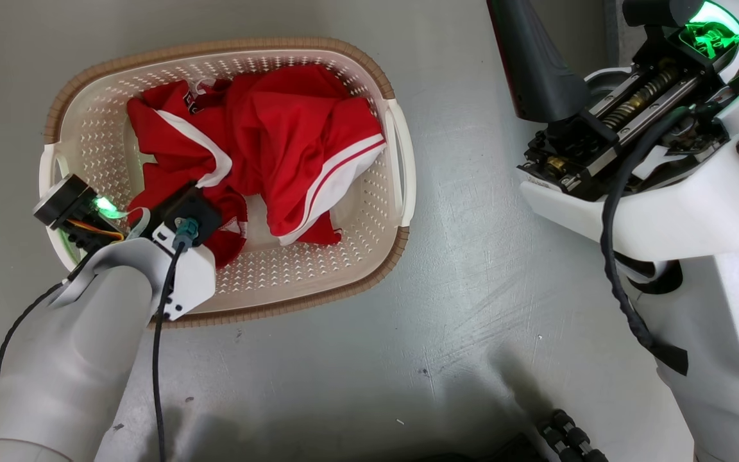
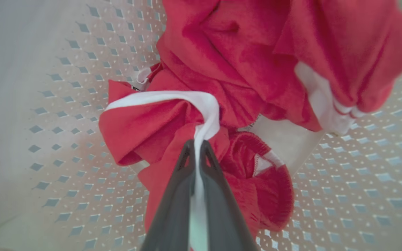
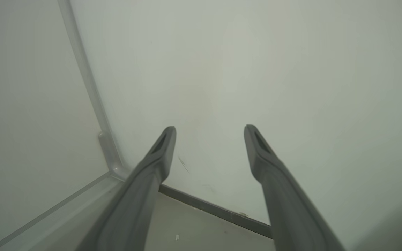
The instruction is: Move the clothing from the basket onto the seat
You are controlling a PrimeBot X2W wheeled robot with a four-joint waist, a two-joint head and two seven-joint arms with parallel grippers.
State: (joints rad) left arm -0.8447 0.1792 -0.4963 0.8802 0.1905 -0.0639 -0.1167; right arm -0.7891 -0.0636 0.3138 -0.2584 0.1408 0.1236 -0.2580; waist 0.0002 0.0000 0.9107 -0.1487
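Observation:
Red clothing [image 1: 280, 141] with white stripes lies bunched inside the cream basket [image 1: 401, 160] on the grey floor. My left arm reaches down into the basket's near-left part. In the left wrist view my left gripper [image 2: 196, 144] is shut on a white-edged fold of the red clothing [image 2: 173, 118], the white strip pinched between its dark fingers [image 2: 173, 202]. More red fabric [image 2: 257, 45] piles behind it on the perforated basket floor [image 2: 65, 139]. My right gripper [image 3: 209, 134] is open with nothing in it, pointing at a pale wall. The seat is out of view.
Bare grey floor [image 1: 459, 269] surrounds the basket. My right arm's body and cables [image 1: 652, 167] fill the upper right of the head view. In the right wrist view a wall corner [image 3: 92, 94] and a dark baseboard [image 3: 215, 209] stand ahead.

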